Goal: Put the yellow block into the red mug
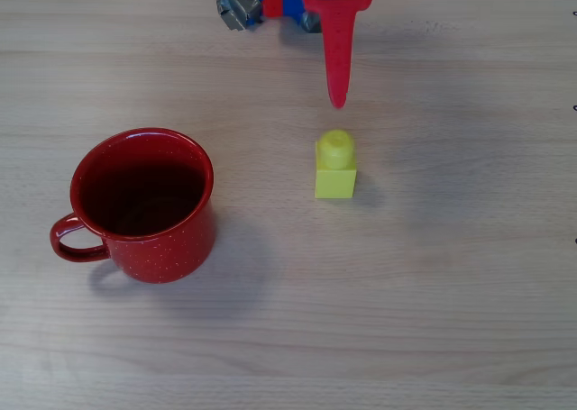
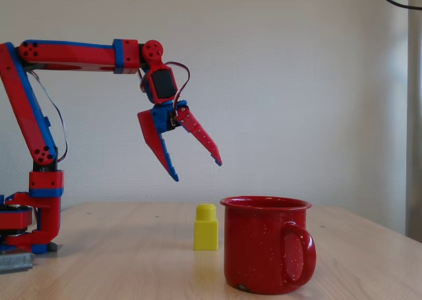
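Yellow block stands upright on the table, below the gripper, whose jaws hang spread wide and hold nothing (overhead, its upper part is cut off at 12 o'clock). Red mug sits at the block's 9 o'clock, its dark inside showing nothing
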Controlling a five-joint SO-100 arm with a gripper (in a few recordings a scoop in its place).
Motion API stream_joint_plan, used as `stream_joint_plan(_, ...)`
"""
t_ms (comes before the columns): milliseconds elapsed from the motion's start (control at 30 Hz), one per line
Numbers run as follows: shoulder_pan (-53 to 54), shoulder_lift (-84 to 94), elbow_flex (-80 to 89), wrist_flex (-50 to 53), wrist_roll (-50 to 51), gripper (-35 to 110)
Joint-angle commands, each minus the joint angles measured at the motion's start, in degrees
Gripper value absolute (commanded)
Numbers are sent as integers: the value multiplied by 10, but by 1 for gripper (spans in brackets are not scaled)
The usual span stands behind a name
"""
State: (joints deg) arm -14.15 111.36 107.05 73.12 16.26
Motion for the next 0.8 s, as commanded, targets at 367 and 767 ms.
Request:
stream_joint_plan(367, -20, -123, -43, -33, 14, 40)
stream_joint_plan(767, -19, -204, -31, -98, -8, 40)
